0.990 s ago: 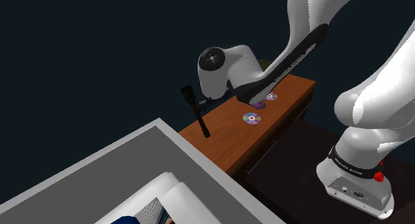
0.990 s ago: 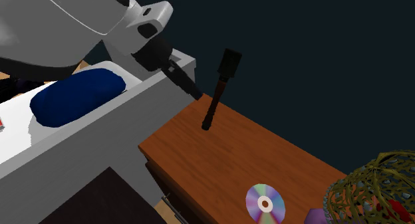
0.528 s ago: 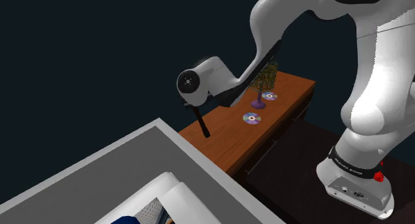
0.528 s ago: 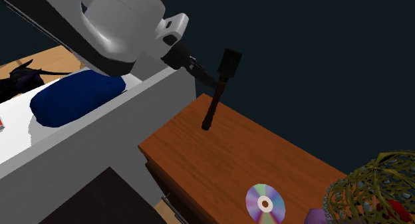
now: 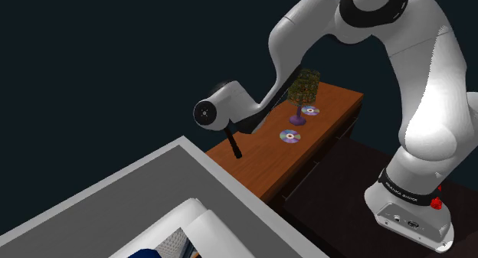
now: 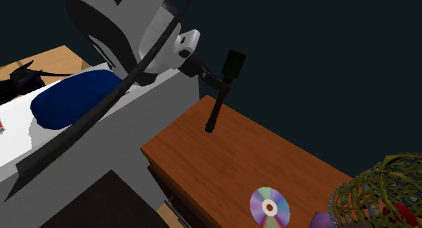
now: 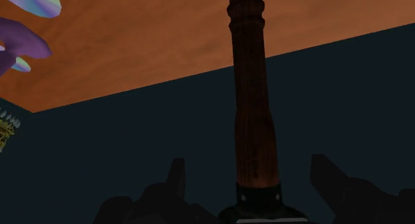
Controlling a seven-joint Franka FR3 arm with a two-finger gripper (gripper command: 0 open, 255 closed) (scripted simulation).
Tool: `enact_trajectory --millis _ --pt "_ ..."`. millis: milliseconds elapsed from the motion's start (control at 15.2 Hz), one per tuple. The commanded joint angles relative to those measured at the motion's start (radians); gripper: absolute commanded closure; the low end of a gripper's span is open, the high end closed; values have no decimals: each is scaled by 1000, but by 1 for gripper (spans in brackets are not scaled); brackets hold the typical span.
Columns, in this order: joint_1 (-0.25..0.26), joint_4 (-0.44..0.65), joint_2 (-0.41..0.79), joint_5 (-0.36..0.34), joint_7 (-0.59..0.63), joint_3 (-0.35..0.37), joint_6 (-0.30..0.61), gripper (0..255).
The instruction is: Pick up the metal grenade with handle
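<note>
Gripper (image 7: pixel 247 160): jaws released. The two black fingers (image 7: pixel 174 176) stand apart on either side of the grenade's handle, with a gap on each side. Neither finger touches it, and nothing is grasped.

Grenade (image 6: pixel 218 105): stick type, with a dark boxy head on a reddish-brown turned handle. It stands on the foot of the handle, head uppermost, on the table (image 6: pixel 270 159), close to the table's end edge. The handle runs straight through the space between the jaws. The head end lies back toward the finger roots, and the foot reaches out past the fingertips onto the table top. In the second exterior view the gripper comes in at the upper handle, just under the head.

Table: orange-brown wooden top.

Beyond the jaws: a shiny disc (image 6: pixel 269 208) lies flat on the table, well apart from the grenade. Farther along stands a wire basket (image 6: pixel 379 193) on a purple foot (image 7: pixel 20 43).

Behind the gripper: a grey wall (image 6: pixel 135 132) stands just beside the table's end, with a blue cushion (image 6: pixel 74 98) lying past it.

Arm (image 5: pixel 429 80): white, arched high over the table from its stand.
</note>
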Motion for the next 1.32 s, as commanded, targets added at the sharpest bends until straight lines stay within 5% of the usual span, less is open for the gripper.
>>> enact_trajectory --millis 0,264,330,1254 --pt "14 9 23 -16 15 -13 -3 0" --pt "26 16 49 -37 32 -29 -2 0" --pt "27 19 50 -37 31 -29 -3 255" --pt "2 3 -2 3 -3 2 -3 255"
